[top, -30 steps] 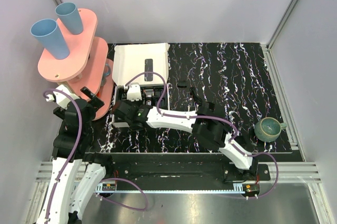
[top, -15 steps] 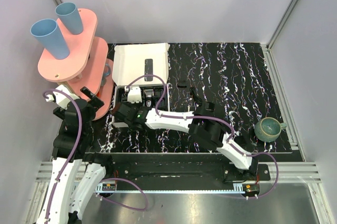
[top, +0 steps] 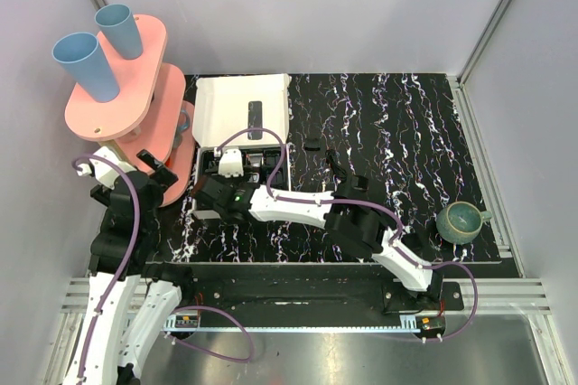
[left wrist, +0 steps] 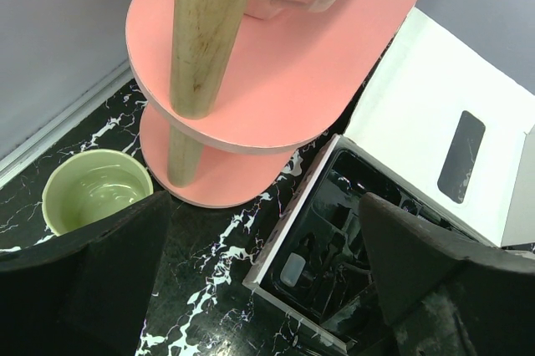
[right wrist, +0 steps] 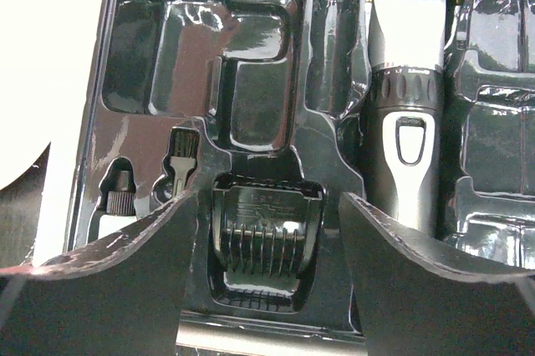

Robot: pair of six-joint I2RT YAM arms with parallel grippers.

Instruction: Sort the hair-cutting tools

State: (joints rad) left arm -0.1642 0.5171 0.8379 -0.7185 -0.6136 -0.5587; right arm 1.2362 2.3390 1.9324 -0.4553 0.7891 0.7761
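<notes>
The right gripper (right wrist: 266, 199) has edged slightly left over the tray (right wrist: 167, 47) since a second ago. Its jaws stand wide, holding nothing, straddling a comb (right wrist: 266, 243) seated in its slot. The clipper (right wrist: 404, 114) lies in a slot beside it. The left gripper (left wrist: 263, 205) hangs wide open, empty, by the pink stand (left wrist: 276, 63). Some black pieces lie on the surface (top: 415, 132).

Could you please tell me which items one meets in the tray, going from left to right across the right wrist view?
small bottle → brush → comb attachment → clipper
</notes>
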